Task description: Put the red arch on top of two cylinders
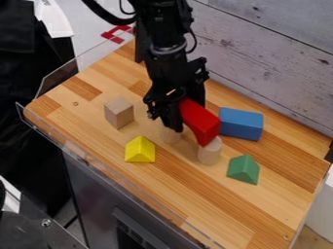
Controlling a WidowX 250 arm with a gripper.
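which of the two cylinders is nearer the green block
The right-hand cylinder, by the lower end of the red arch; the other cylinder stands farther left, by the gripper.

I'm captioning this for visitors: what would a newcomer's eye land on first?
Probably the bright red arch near the picture's middle, held by the black pincer over two pale wooden cylinders. Next, the yellow triangular prism to its lower left in the picture, and the blue cuboid close on its right.

Red arch at claw: smooth, painted-looking. Cylinders beneath claw: bare matt wood. Tabletop below claw: smooth wood. Wall behind claw: weathered, rough-looking planks.
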